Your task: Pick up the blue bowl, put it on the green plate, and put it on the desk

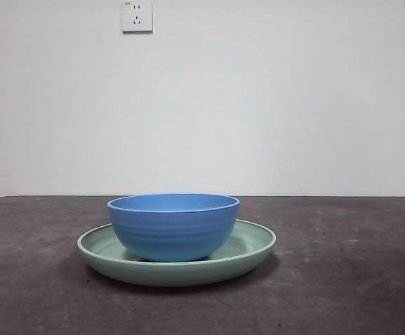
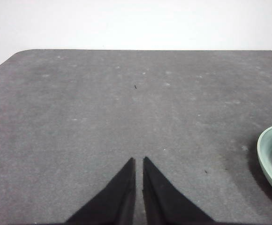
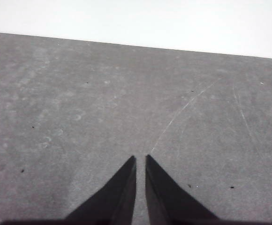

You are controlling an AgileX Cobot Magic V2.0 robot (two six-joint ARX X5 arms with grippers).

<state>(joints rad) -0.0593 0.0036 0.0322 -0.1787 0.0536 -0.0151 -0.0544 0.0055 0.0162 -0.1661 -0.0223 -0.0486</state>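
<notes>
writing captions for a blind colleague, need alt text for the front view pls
A blue bowl sits upright inside a wider green plate, which rests on a dark speckled desk. Behind them is a plain white wall with a power socket near the top. No gripper shows in this view.

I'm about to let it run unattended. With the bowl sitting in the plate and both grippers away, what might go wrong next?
1. The blue bowl sits roughly centred in the green plate; lifting it may drag or tip the plate.
2. Both the left gripper and the right gripper are shut over bare desk; either must open before a grasp.
3. The bowl's smooth curved wall may slip from narrow jaws.
</notes>
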